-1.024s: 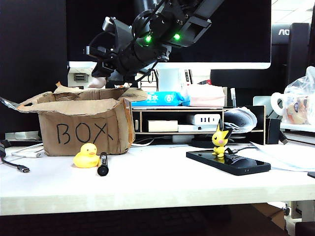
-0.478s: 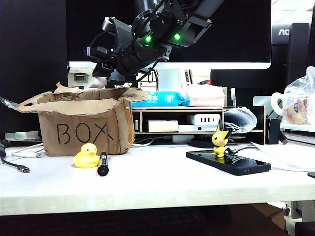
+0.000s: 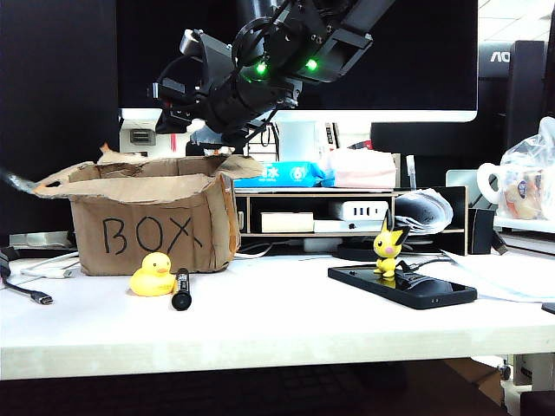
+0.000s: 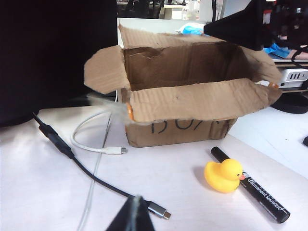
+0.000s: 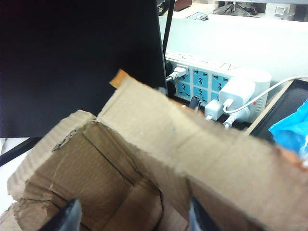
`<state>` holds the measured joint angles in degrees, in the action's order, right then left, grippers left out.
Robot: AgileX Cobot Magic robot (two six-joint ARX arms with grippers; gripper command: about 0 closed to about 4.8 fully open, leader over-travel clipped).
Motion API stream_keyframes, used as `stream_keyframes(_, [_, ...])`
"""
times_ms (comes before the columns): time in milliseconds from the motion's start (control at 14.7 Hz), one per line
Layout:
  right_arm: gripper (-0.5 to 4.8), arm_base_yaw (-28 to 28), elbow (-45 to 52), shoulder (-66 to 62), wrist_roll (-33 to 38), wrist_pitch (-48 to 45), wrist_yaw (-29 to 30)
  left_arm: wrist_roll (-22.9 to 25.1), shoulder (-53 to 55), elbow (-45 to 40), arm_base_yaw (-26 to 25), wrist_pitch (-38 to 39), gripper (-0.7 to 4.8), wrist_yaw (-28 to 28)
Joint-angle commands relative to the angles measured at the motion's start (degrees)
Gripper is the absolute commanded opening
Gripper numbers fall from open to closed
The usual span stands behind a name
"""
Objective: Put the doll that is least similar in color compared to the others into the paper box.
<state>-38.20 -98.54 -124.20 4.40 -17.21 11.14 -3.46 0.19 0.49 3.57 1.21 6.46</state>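
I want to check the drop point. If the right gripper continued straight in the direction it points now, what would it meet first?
Hard to tell, but most likely not the inside of the paper box. The right gripper, jaws apart with nothing visible between them, points nearly level, only slightly down, above the open box. No doll shows inside from here, and the depth is unclear.

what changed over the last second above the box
The right gripper above the paper box opened; the whitish doll seen between its fingers earlier is gone from view, presumably dropped inside. Yellow duck, marker and the arm stayed put.
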Motion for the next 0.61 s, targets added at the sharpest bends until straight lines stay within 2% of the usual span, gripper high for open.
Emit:
stream_keyframes(68, [2.25, -0.2, -0.3, 0.5, -0.1, -1.0, 0.7, 0.0, 0.0, 0.1, 0.0, -0.3, -0.05, 0.2])
stream_keyframes(137, [0.44, -0.2, -0.3, 0.7, -0.1, -0.9, 1.5, 0.0, 0.0, 0.1, 0.0, -0.3, -0.05, 0.2])
stream_keyframes(205, [-0.05, -0.2, -0.3, 1.2, -0.1, -0.3, 1.6, 0.0, 0.0, 0.1, 0.0, -0.3, -0.05, 0.2])
stream_keyframes(410, [-0.06, -0.1, -0.3, 4.1, -0.2, 6.1, 1.4, 0.0, 0.0, 0.1, 0.0, -0.3, -0.05, 0.2])
stream_keyframes(614, [-0.06, 0.2, -0.2, 9.2, -2.5, 19.2, 0.3, 0.0, 0.0, 0.1, 0.0, -0.3, -0.05, 0.2])
